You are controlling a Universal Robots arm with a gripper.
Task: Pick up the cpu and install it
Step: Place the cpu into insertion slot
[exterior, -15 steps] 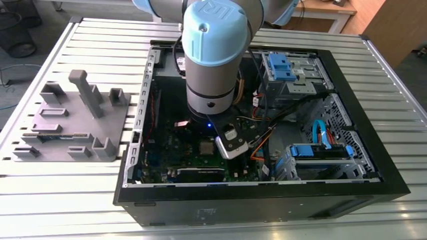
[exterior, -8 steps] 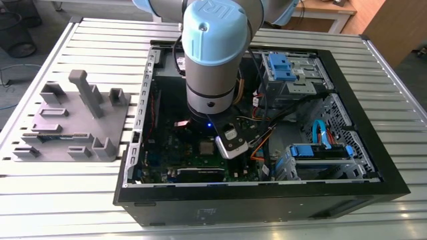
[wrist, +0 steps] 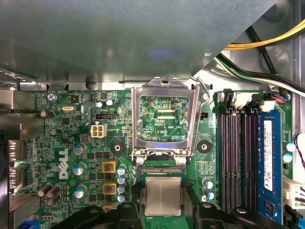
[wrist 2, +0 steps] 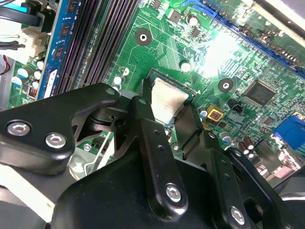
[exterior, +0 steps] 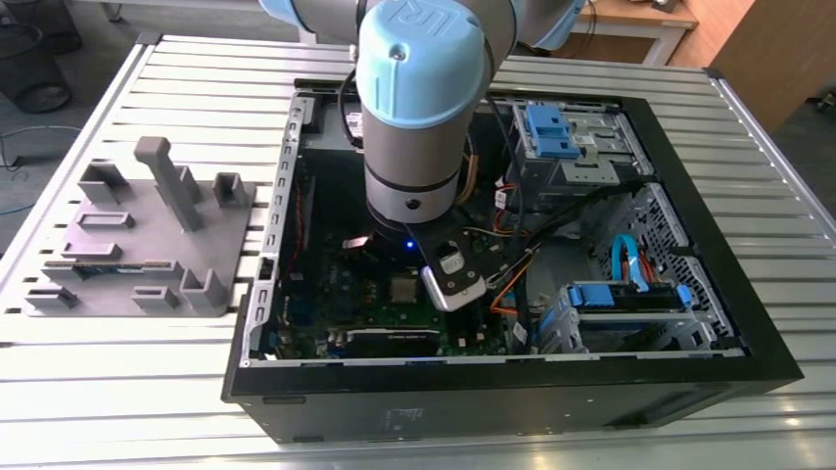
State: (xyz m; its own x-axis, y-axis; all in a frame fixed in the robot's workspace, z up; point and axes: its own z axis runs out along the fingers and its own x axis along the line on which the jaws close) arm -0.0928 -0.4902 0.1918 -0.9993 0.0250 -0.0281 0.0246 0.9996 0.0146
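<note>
Fingers of the claw stand against two opposite edges of the cpu, so I judge the claw to be grasping the chip rather than released. In the first wrist view the cpu sits square over the socket, just beside the hinge edge of the socket frame, which is swung open. Whether the chip already rests in the socket or hangs a little above it, I cannot tell. The motherboard spreads around the frame, and the memory slots run along one side of it, near but apart. In the exterior view the arm reaches down into the computer case that encloses the frame. The grey tray lies well apart from the frame, outside the case on the tabletop, toward the exterior view's left. By my reading the pick-up is done and the chip is at its place by the frame. Letting go of it and closing the frame are not yet done.
</note>
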